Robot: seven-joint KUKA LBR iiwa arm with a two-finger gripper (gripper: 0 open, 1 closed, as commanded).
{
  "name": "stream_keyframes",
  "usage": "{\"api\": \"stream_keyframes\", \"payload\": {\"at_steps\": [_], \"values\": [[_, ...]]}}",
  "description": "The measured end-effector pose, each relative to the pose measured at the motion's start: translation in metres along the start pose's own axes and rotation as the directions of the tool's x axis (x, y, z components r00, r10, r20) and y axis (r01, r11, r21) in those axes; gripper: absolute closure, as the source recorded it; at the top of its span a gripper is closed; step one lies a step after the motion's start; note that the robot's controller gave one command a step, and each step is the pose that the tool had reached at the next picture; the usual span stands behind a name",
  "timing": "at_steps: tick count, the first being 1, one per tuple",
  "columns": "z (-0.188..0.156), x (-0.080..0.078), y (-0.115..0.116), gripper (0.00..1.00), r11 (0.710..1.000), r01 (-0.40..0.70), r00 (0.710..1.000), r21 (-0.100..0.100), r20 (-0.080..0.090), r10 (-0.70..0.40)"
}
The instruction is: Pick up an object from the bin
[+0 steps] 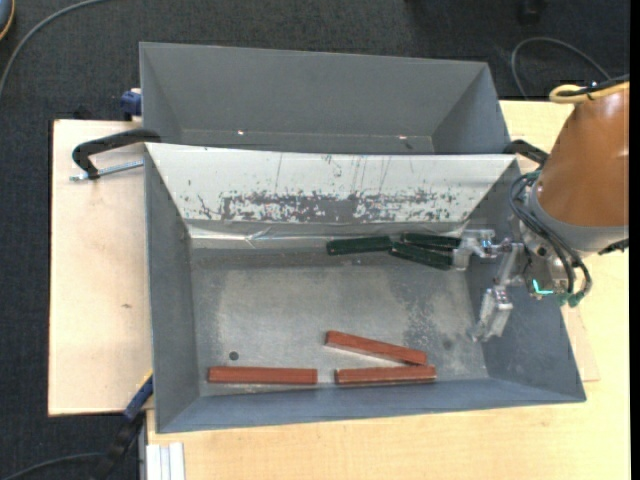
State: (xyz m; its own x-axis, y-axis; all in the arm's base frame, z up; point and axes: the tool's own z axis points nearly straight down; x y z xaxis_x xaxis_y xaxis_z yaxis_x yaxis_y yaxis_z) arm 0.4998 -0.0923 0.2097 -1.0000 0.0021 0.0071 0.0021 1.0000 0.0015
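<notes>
Remote op log, contents as I see them from above:

1. Bin [165,298]: grey metal, back wall scuffed, floor mostly bare.
2. Claw [490,318]: low on the bin's right side, near the right wall, over bare floor. It hangs below the arm's orange cover [595,168]. Spread or pressed together: I cannot tell from this angle.
3. Dark green bars, 3 pcs, lying flat along the foot of the back wall, right of centre. Their right end is right at the upper part of the claw. Closest items to the claw.
4. Bars, 3 pcs, red-brown, slim, flat, at the front of the bin:
   - left bar [262,375], along the front wall.
   - right bar [385,375], in line w/ it, a small gap between them.
   - angled bar [375,348], just behind the right bar, tilted toward its right end.
   All three lie down and left of the claw, apart from it.
</notes>
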Motion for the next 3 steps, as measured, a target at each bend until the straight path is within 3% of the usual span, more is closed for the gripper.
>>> {"api": "stream_keyframes", "payload": {"at_steps": [1,2,3], "values": [[0.143,0.005,0.086,0.00,0.997,-0.077,0.997,-0.002,0.000,0.077],[0.109,0.007,0.129,0.00,0.995,0.104,0.994,0.000,0.015,-0.104],[0.109,0.006,0.120,0.00,1.000,0.005,1.000,0.000,0.012,-0.005]]}}
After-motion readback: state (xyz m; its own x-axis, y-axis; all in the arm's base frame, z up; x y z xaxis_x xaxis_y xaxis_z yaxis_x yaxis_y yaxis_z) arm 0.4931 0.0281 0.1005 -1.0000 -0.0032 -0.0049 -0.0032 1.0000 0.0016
